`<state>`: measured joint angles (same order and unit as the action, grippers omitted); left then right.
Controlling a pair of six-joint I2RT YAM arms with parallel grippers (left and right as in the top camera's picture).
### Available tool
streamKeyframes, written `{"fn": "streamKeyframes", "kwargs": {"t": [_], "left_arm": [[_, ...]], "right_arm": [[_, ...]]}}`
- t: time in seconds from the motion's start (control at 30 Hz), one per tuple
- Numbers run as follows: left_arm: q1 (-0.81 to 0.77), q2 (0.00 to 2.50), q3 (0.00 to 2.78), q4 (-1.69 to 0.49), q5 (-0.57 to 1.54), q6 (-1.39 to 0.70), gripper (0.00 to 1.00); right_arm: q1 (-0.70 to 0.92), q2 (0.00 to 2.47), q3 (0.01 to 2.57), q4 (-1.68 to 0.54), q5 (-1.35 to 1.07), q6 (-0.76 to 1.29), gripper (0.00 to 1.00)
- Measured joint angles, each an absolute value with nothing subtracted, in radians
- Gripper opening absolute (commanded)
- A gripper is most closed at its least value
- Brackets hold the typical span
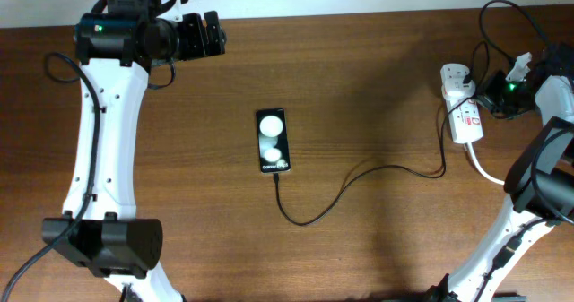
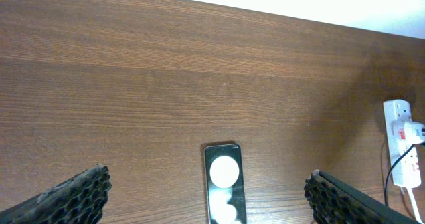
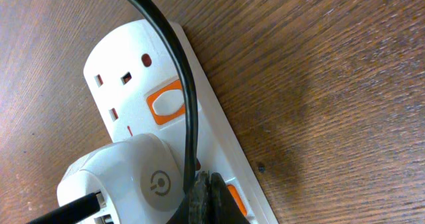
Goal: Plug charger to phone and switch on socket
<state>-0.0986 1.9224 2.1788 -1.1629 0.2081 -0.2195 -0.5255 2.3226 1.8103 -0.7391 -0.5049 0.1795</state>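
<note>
The black phone [image 1: 273,141] lies mid-table with two white discs on its face; it also shows in the left wrist view [image 2: 224,189]. The charger's thin black cable [image 1: 359,178] runs from the phone's near end to the white plug adapter [image 3: 126,181], seated in the white socket strip [image 1: 464,114] at the far right. My right gripper [image 3: 211,201] is shut, its tips pressed on the strip [image 3: 143,84] beside an orange switch [image 3: 236,201], next to the adapter. My left gripper [image 1: 211,35] is open and empty at the back left, above and away from the phone.
The strip's thick white cord [image 1: 484,169] curves off toward the right arm's base. Black cables [image 1: 502,20] loop above the strip at the back right. A second orange switch [image 3: 167,103] sits beside the strip's free outlet.
</note>
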Motion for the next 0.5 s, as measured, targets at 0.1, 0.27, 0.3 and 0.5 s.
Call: {"fn": "streamKeyframes", "kwargs": {"t": [0.1,0.27,0.3,0.5], "left_arm": [[-0.099,1.922,2.179,-1.163,0.208,-0.220,0.99],[-0.099,1.922,2.179,-1.163,0.208,-0.220,0.99],[-0.099,1.922,2.179,-1.163,0.208,-0.220,0.99],[-0.099,1.922,2.179,-1.163,0.208,-0.220,0.99]], "right_arm": [[-0.522,2.320,1.820,-0.778,-0.493,0.186,0.04],[-0.514,2.310,1.819,-0.800,-0.472,0.252,0.04],[-0.513,2.308,1.817,-0.803,-0.469,0.263,0.04],[-0.507,2.304,1.814,-0.823,-0.463,0.323,0.04]]}}
